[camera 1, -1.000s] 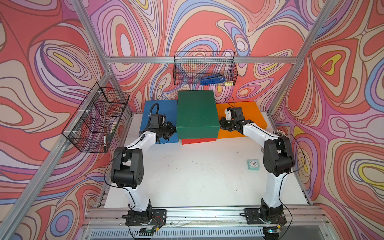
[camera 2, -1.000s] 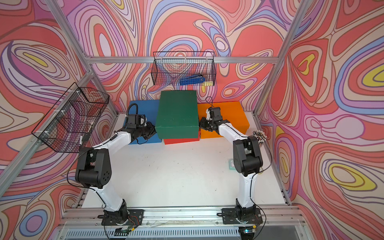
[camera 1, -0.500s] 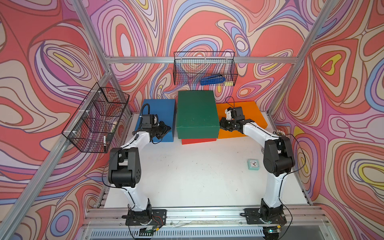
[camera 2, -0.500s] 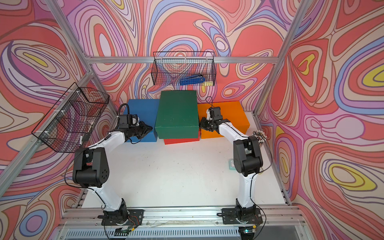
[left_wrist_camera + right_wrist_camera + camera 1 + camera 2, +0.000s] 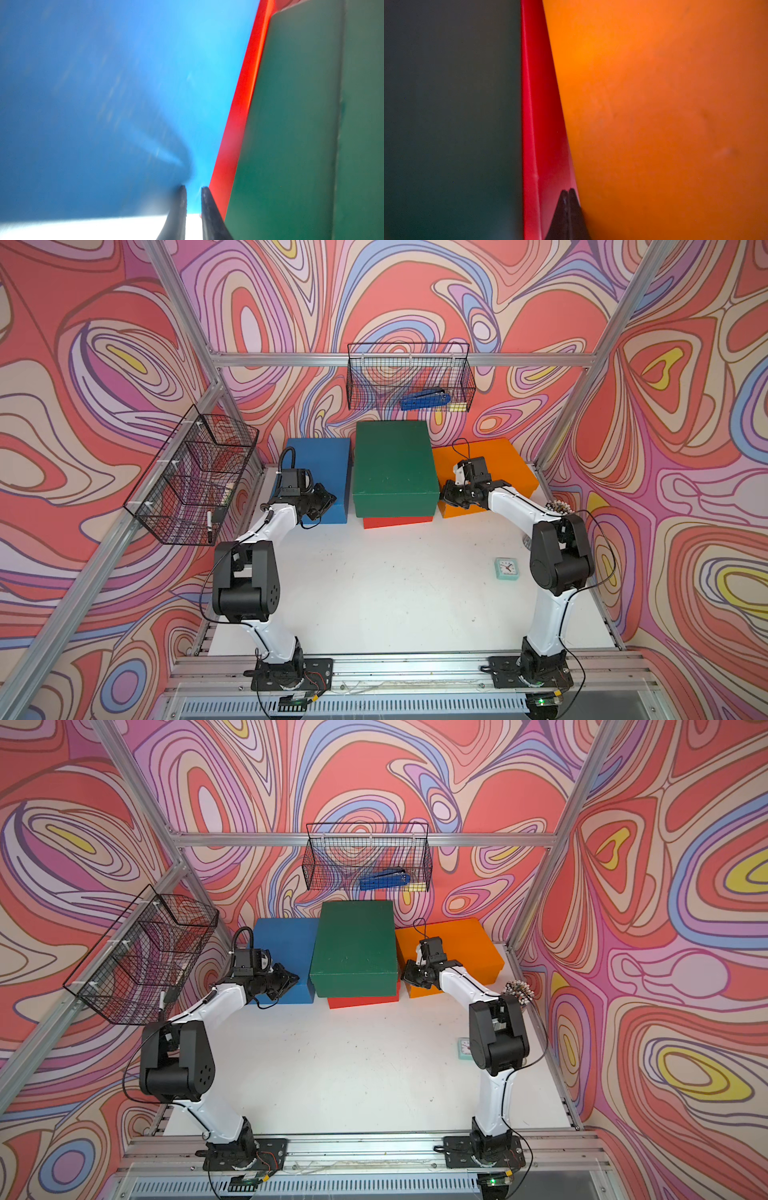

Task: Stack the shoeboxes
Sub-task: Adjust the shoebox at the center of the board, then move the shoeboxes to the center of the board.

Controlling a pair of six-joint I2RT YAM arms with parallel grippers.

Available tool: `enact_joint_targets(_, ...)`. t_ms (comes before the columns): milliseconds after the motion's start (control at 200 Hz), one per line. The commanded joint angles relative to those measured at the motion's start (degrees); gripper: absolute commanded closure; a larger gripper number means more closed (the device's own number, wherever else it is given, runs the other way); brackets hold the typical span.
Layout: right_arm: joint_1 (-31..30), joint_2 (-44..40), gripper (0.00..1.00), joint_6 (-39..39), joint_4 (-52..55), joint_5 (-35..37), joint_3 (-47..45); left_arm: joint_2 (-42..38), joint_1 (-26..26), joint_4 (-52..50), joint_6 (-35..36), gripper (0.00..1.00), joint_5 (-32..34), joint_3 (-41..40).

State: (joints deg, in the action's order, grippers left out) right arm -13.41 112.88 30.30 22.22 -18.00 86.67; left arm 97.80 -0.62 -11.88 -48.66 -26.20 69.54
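Now | left fingers (image 5: 176, 212) narrowly parted beside blue shoebox (image 5: 83, 104) | right fingers (image 5: 562, 212) pressed together beside orange shoebox (image 5: 654, 104)

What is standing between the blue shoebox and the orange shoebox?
The dark green shoebox, resting on the red shoebox, stands between the blue shoebox and the orange shoebox; both top views show it.

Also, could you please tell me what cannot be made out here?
Red box: mostly hidden under the green box, both top views.
Clock: half hidden behind the right arm, in a top view.
Blue box: blurred, left wrist view.
Side basket contents: too small.
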Motion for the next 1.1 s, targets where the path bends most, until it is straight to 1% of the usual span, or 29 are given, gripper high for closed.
enact_joint_targets(0,0.3,-2.3,1.00,0.5,0.4,-0.4,-0.7,-3.8,-3.4,-5.3,-0.5,0.82,3.3,-2.5)
enact_joint_targets(85,0.2,-2.1,1.00,1.2,-0.4,-1.1,-0.8,-4.2,-5.9,-3.8,-1.7,0.82,3.1,-4.6)
enact_joint_targets(165,0.1,-1.5,1.00,1.7,-1.1,-1.6,-0.8,-2.8,-7.6,-3.7,-2.2,0.82,3.2,-5.5)
enact_joint_targets(305,-0.6,0.6,1.00,1.8,-1.4,-2.0,0.2,0.9,-7.9,-3.7,-3.1,0.83,4.2,-6.2)
enact_joint_targets(371,-0.7,1.3,1.00,1.9,-2.0,-2.3,0.3,2.7,-8.0,-0.9,-3.4,0.83,4.7,-6.2)
enact_joint_targets(496,-0.9,2.2,1.00,2.0,-3.9,-3.3,0.3,7.4,-8.3,1.1,-3.9,0.84,2.9,-3.2)
enact_joint_targets(576,-1.1,2.8,1.00,1.9,-4.0,-3.3,0.8,9.9,-8.8,0.3,-3.7,0.84,2.8,0.0)
enact_joint_targets(696,-1.4,3.4,1.00,1.8,-5.2,-3.8,0.7,11.7,-9.9,-0.8,-2.5,0.84,5.1,3.9)
enact_joint_targets(776,-1.4,3.6,1.00,2.2,-7.2,-5.4,-0.1,12.9,-10.3,-1.1,-2.2,0.84,5.7,6.1)
enact_joint_targets(881,-1.4,4.2,1.00,2.8,-10.3,-9.2,-1.1,14.3,-10.8,-1.3,-2.3,0.84,6.0,7.4)
enact_joint_targets(1097,-2.7,4.1,1.00,5.2,-16.0,-15.6,-4.4,13.7,-11.5,0.0,-3.1,0.84,5.7,4.5)
